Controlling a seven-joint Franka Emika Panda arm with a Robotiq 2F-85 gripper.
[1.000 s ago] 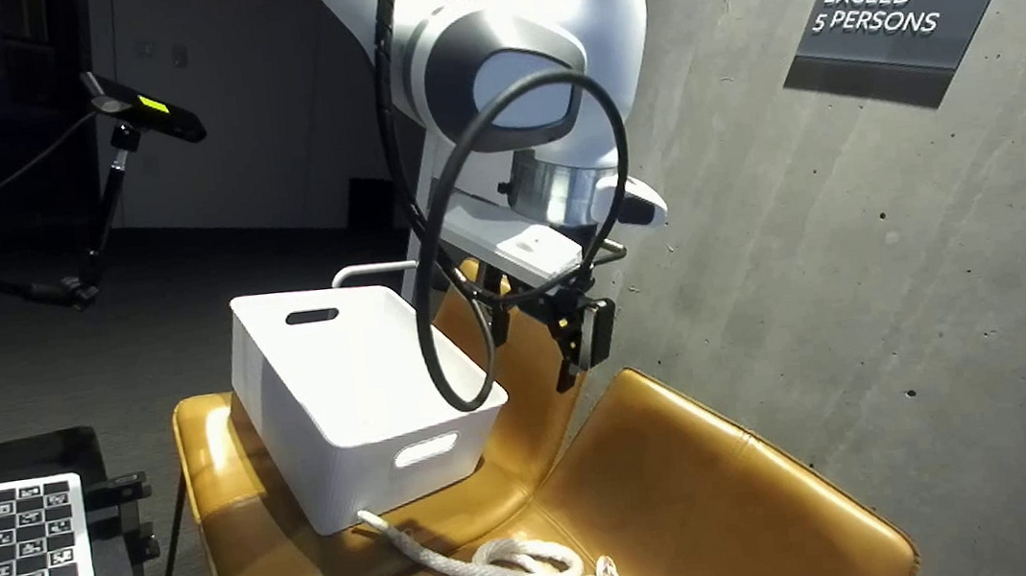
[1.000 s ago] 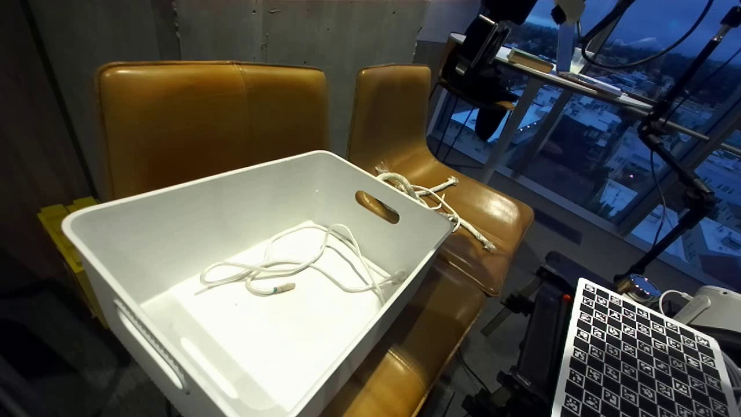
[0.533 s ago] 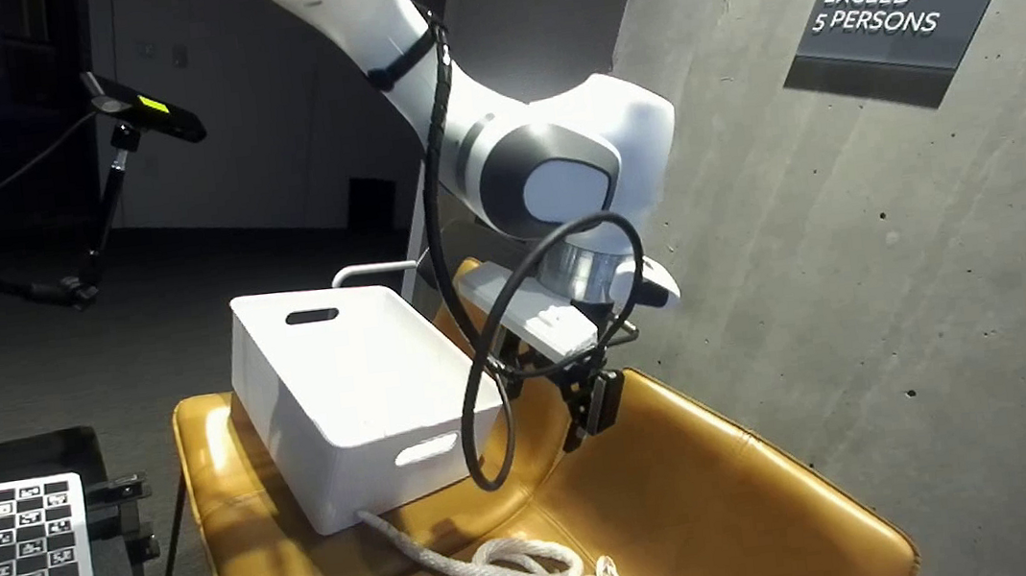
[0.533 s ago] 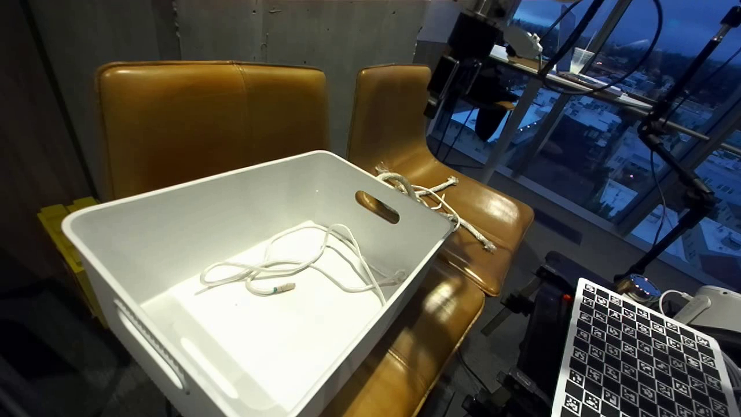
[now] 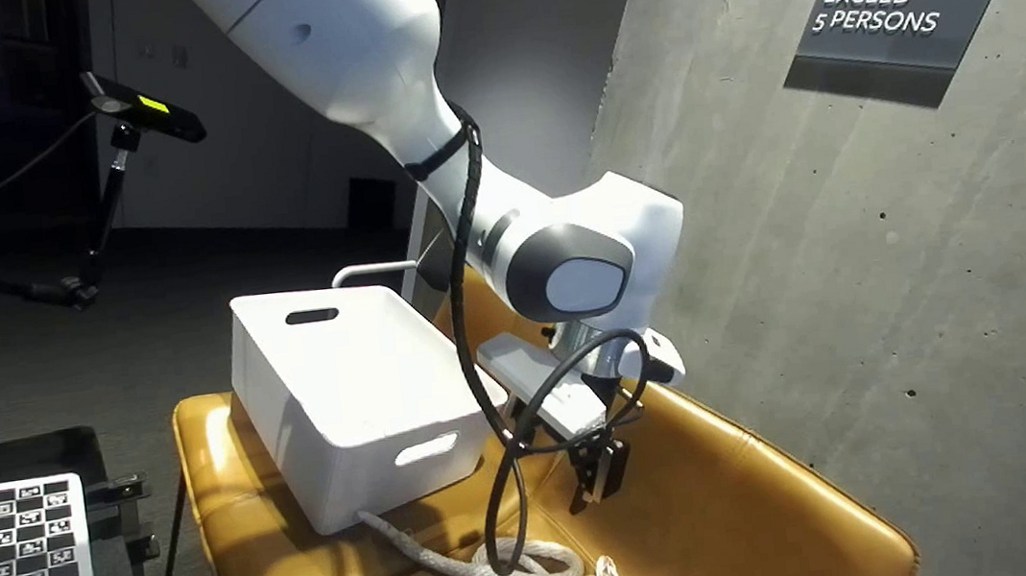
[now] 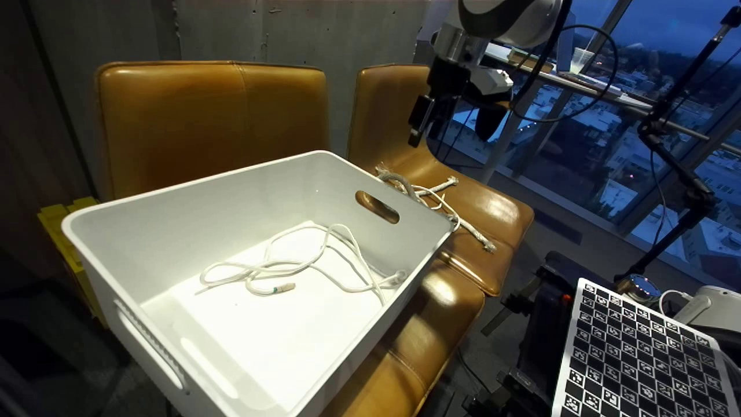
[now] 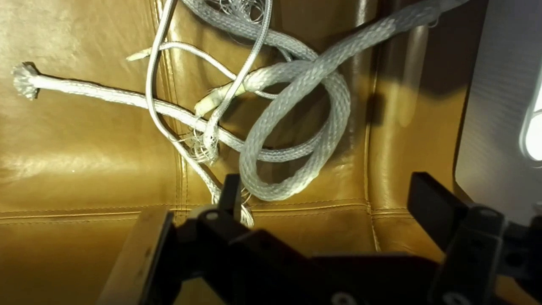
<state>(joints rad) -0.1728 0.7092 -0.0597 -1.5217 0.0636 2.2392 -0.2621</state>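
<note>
My gripper [image 7: 326, 190] is open, its two black fingers wide apart with tan leather and a bit of rope showing between them. In both exterior views it hangs over a tan leather chair [image 5: 740, 504], near the backrest. Ahead of the fingers in the wrist view lies a looped thick white rope [image 7: 332, 63]. Tangled with it are a thinner cord [image 7: 151, 84] and a flat braid [image 7: 106, 94] with a frayed end. One fingertip overlaps the tangle's edge in that view; I cannot tell whether they touch. In an exterior view, the rope [image 5: 428, 558] runs from beside the box across the seats.
A white box [image 6: 197, 184] stands on the neighbouring chair; a thin white cable [image 6: 289, 267] lies inside it. Behind the chairs rises a concrete wall [image 5: 760, 250]. A checkered board [image 6: 637, 353] and a camera [image 5: 145, 108] on a jointed stand are nearby.
The arm has come down steadily, bringing the gripper from well above the chair to lower over it, close to the backrest. Its jaws have stayed apart. Rope, cable and box have not moved.
</note>
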